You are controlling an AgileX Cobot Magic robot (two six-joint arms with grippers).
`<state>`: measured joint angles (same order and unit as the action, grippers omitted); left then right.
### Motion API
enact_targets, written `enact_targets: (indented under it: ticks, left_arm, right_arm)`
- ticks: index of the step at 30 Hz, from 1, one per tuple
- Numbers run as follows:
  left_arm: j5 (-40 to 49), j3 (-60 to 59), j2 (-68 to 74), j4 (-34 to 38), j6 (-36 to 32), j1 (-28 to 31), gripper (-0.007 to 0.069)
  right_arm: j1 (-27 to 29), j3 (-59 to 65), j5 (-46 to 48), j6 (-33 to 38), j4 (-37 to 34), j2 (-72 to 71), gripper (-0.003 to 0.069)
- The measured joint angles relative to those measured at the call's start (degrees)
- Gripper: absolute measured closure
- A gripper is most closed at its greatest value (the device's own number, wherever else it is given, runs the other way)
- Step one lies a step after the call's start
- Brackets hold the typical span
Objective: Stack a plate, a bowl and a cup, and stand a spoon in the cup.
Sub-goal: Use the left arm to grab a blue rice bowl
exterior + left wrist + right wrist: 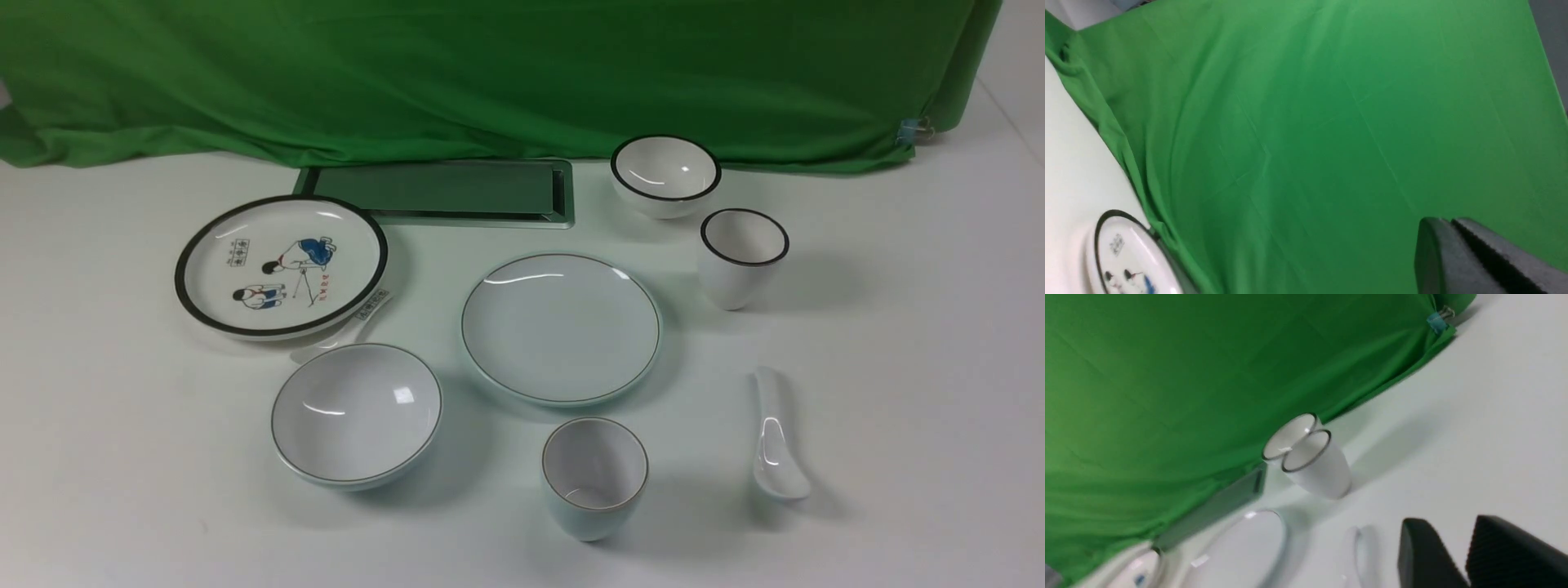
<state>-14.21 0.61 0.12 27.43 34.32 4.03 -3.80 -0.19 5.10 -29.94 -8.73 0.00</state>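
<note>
Left of the plate [560, 328], toward its near side, sits the bowl [356, 414]: stiff, glazed, likely slippery and breakable; pinching its rim looks best. Left gripper [1447, 223] is pressed together, right gripper [1453, 535] spread; neither holds anything.

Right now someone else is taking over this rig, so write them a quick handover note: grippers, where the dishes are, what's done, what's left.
Left gripper: shut, empty.
Right gripper: open, empty, well above the table.
The pale blue-green plate is in the middle. The bowl is to its front left and the cup stands upright in front of it. The plain spoon lies flat on the right. All four are apart.
Done: nothing stacked.
Left: bowl on plate, cup in bowl, spoon stood in cup.
</note>
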Motion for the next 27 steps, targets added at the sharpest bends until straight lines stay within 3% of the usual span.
enact_targets:
  ticks: [2,6,7,8,11,15,18,24,27]
  left_arm:
    - [11.11,6.67,-0.07,-14.37,2.02,0.00,0.0653]
    - [29.49,19.61,6.03,-25.69,-1.52,0.00,0.0653]
    - [36.74,23.61,9.95,-26.24,-6.12,0.00,0.0653]
    - [37.72,24.89,10.67,-26.15,-8.09,0.00,0.0653]
    - [54.13,35.30,25.22,-21.69,-28.30,0.00,0.0653]
    - [68.39,44.84,42.18,-19.08,-37.93,0.00,0.0653]
    - [72.42,48.16,51.17,-18.26,-40.02,-1.74,0.0643]
    - [68.36,50.26,64.09,-18.89,-41.93,-9.58,0.0551]
    - [61.69,50.46,71.37,-19.09,-39.52,-11.92,0.0407]
  right_arm:
    - [0.00,-4.74,4.53,7.98,0.00,1.93,0.0569]
    - [0.00,-13.59,8.84,21.22,-0.05,9.30,0.0641]
    - [0.00,-17.01,10.18,25.60,-0.05,13.80,0.0645]
    - [0.00,-18.20,10.66,26.98,-0.05,14.51,0.0645]
    - [0.00,-29.29,18.41,36.18,-0.05,27.99,0.0647]
    - [-2.04,-39.74,30.46,40.03,-1.05,41.64,0.0647]
    - [-8.03,-44.76,37.67,43.20,-1.57,49.15,0.0647]
    - [-19.76,-47.81,43.40,46.52,-1.31,55.95,0.0645]
    - [-23.35,-47.93,44.04,46.58,-0.81,58.59,0.0644]
